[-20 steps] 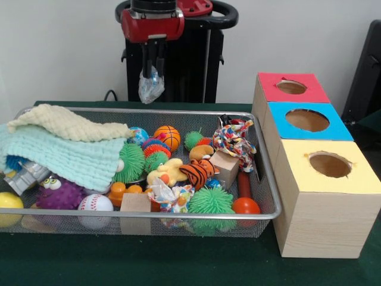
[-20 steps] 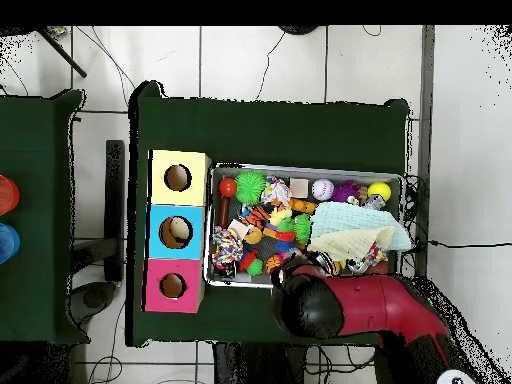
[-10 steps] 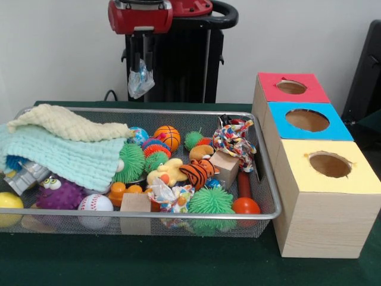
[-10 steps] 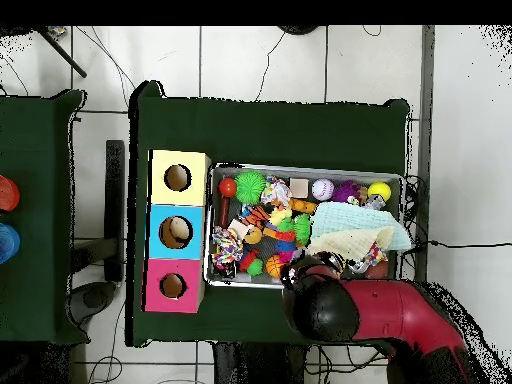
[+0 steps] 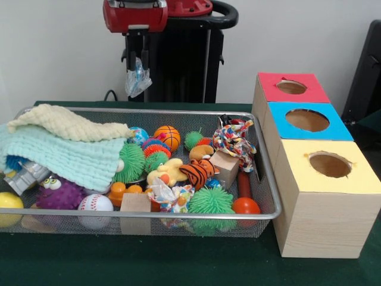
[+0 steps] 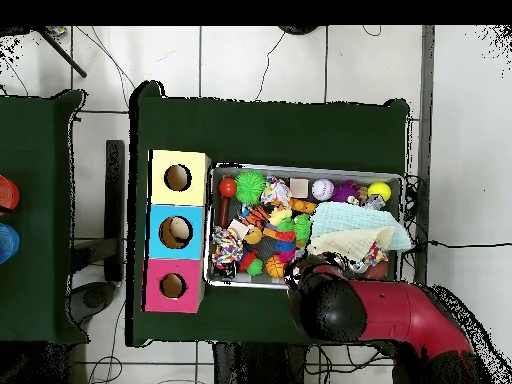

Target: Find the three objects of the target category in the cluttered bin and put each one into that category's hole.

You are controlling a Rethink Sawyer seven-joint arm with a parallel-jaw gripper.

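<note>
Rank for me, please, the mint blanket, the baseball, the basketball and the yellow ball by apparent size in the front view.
Largest to smallest:
1. Mint blanket, by far.
2. Baseball and yellow ball: about alike, and the yellow ball is cut off at the edge.
3. Basketball, though it lies farther from the camera.

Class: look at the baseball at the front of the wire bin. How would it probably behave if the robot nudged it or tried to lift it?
The baseball is round and smooth, so it would probably roll when nudged, though the wooden block beside it and the bin's rim would soon stop it. Its curved sides might slip between narrow jaws. It looks firm, unlike the spiky green ball.
</note>
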